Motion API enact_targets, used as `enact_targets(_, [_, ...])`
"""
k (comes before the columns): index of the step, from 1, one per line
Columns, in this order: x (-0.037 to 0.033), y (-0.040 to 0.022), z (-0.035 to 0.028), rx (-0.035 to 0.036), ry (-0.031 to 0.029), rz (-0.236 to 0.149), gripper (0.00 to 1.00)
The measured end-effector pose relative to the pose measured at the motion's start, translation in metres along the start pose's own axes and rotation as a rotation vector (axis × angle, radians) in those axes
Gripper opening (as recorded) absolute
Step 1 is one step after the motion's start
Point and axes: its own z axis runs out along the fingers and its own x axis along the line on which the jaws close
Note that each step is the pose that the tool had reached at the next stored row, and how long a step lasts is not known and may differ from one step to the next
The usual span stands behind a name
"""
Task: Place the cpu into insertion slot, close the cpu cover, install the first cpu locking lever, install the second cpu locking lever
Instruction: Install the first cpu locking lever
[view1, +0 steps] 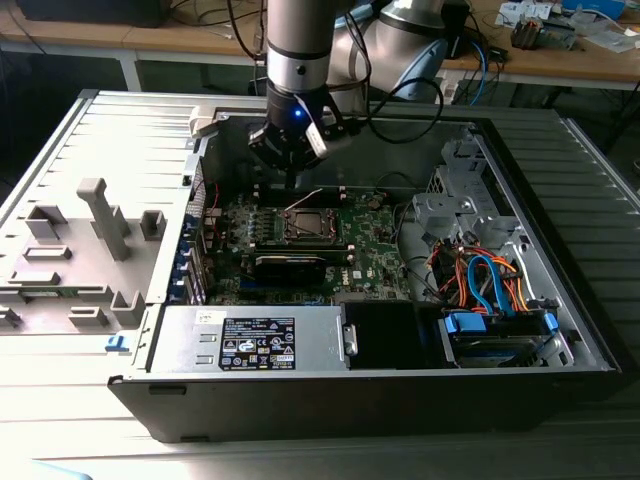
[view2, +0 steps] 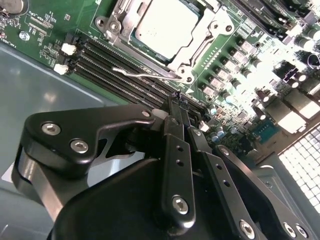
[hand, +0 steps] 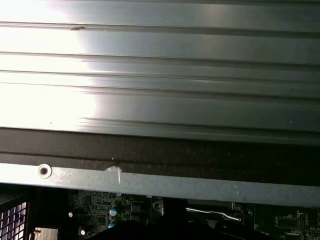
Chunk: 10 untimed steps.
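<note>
The cpu (view2: 167, 27) lies silvery and flat in the insertion slot (view1: 308, 224) on the green motherboard. Over it sits the cpu cover (view2: 210, 37), its metal frame lying around the chip's edges. One thin wire locking lever (view2: 142, 74) juts out free along the socket's side, and in the first wrist view this lever (hand: 215, 215) shows as a bright rod. My gripper (view2: 178, 102) hangs above the board just beside the socket, near the lever's end, fingers shut with nothing between them. In the exterior view the gripper (view1: 292, 180) is over the case's far side, behind the socket.
The open computer case (view1: 560, 200) walls in the board. Black memory slots (view2: 115, 65) run beside the socket. A black heatsink block (view1: 290, 265), a power supply (view1: 255, 340), and a drive with orange and blue cables (view1: 490, 290) lie nearer the front. Grey fixtures (view1: 100, 220) stand at the exterior view's left.
</note>
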Motion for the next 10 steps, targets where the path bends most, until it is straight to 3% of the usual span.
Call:
enact_targets(4, [-0.0014, -0.0001, 0.0009, 0.0183, 0.001, 0.0, 0.11])
enact_targets(10, [-0.0064, -0.0006, 0.0049, 0.0197, 0.0012, 0.001, 0.11])
